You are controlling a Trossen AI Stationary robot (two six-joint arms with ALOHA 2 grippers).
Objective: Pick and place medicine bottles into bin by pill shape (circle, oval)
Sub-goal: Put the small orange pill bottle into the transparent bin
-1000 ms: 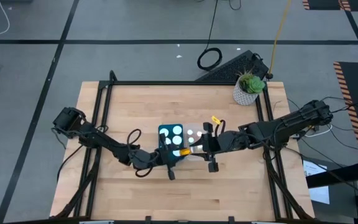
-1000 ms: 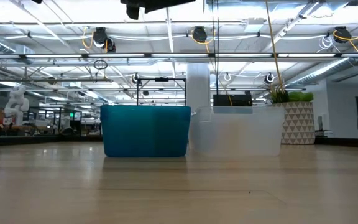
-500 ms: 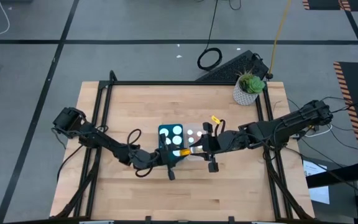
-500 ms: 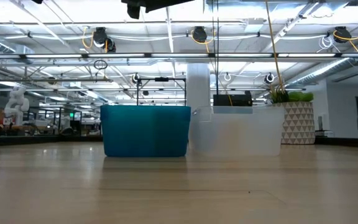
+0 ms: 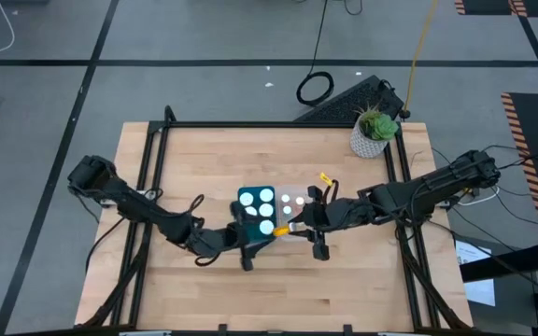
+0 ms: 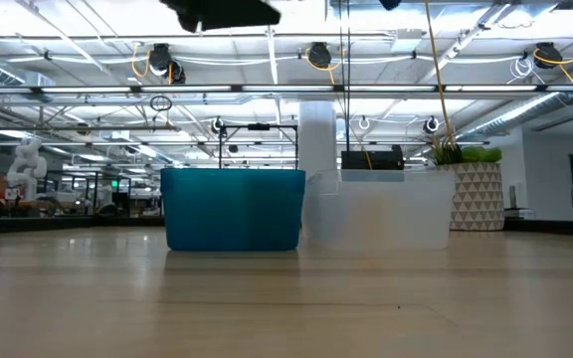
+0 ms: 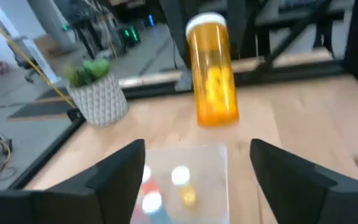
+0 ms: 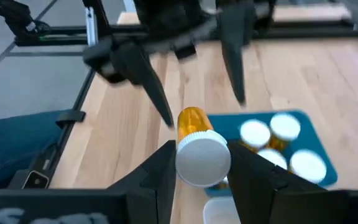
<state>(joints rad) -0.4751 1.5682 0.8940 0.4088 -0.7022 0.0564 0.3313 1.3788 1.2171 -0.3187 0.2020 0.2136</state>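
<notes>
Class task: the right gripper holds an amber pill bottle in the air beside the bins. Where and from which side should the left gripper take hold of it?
Grip the bare amber body of the amber pill bottle, since the right gripper clamps the white cap end. The left gripper, fingers open, already faces the bottle's free end; probably best to come straight in, one finger each side of the round body.

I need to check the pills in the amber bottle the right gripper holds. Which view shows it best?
The left wrist view: the amber bottle faces it side-on, pills showing through. The right wrist view shows mostly its cap; the high view a sliver; the low view nothing.
</notes>
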